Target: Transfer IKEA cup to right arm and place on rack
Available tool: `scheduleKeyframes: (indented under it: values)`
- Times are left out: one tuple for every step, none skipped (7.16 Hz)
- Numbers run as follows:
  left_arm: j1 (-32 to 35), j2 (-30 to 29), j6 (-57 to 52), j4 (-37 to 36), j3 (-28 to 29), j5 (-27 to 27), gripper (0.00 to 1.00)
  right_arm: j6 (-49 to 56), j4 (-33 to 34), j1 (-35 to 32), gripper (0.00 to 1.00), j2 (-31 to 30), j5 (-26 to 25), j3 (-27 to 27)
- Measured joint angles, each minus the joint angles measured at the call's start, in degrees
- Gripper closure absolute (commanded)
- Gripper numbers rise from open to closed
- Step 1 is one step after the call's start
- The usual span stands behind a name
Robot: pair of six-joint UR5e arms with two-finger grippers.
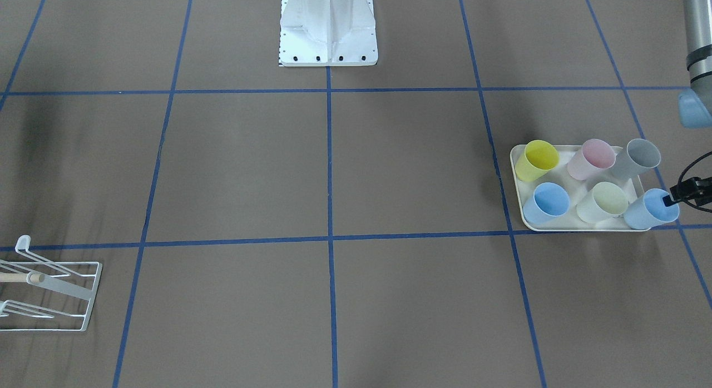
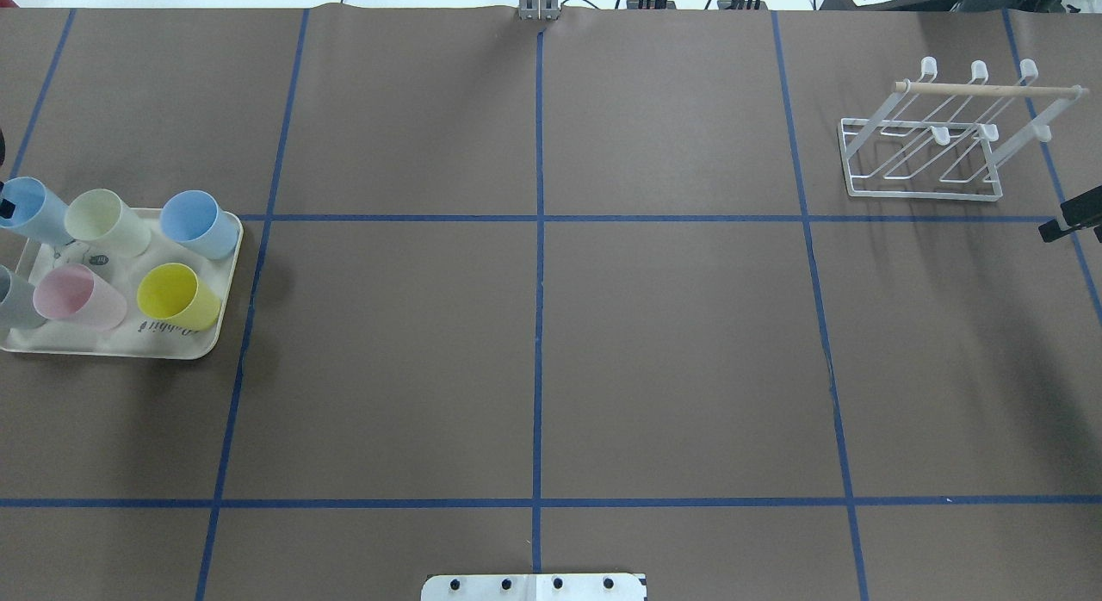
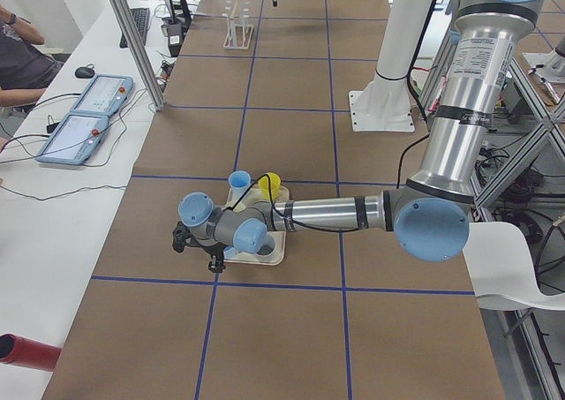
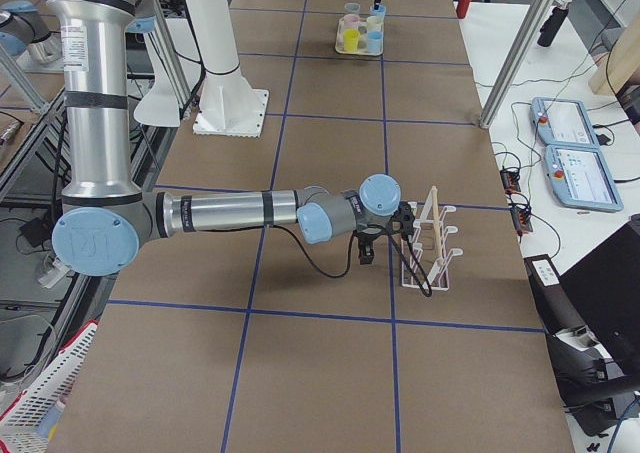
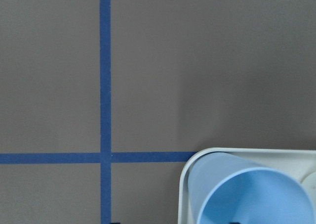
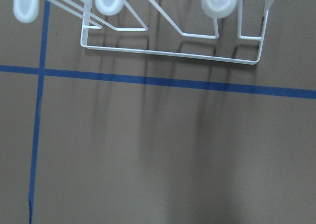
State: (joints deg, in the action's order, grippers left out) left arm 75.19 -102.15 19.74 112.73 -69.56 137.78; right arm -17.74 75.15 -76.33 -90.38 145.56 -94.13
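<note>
Overhead cam sits behind the robot looking down on the table [image 2: 689, 368]; front one faces it, steeply. Both catch the tray [image 2: 112, 347] and rack [image 2: 940, 134]. Side cams look along from each end. Wrist cams are super close: left on a blue cup [image 5: 237, 184], right probably by the rack.

Matt brown paper over table [image 2: 689, 368], smooth. Blue tape lines [image 2: 538, 325] with faint sheen. Rack [image 2: 925, 194] in white coated wire, smooth, with translucent plastic prong tips. Dowel [image 2: 990, 89] of bare pale wood, matt. Cups [image 1: 603, 202] in pastel plastic, matt, smooth. Tray [image 1: 578, 228] in cream plastic, smooth, printed. Right arm [image 4: 230, 211] in satin brushed metal tubing. Joint caps [image 4: 380, 193] in pale blue plastic, semi-gloss. Base mount [image 1: 328, 26] in white painted metal, slight gloss.
</note>
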Motion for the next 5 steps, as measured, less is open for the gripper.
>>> scheduleKeyframes:
  values:
    - [-0.1, 0.0, 0.0, 0.0, 0.0, 0.1, 1.00, 0.0, 0.0, 0.1, 0.01, 0.0, 0.0, 0.0]
    - [-0.2, -0.1, 0.1, 0.0, -0.2, 0.2, 1.00, -0.1, 0.0, 0.4, 0.00, 0.0, 0.1, -0.1]
    - [-0.2, -0.1, 0.1, -0.1, -0.6, 0.4, 1.00, -0.2, 0.0, 0.7, 0.00, 0.2, 0.1, -0.3]
    - [-0.2, -0.3, 0.0, -0.3, -1.1, 0.8, 1.00, -0.5, 0.0, 1.3, 0.01, 0.5, 0.1, -0.7]
    - [0.1, -0.5, -0.2, -0.5, -1.5, 1.6, 1.00, -2.0, -0.1, 2.4, 0.01, 1.1, 0.0, -1.5]
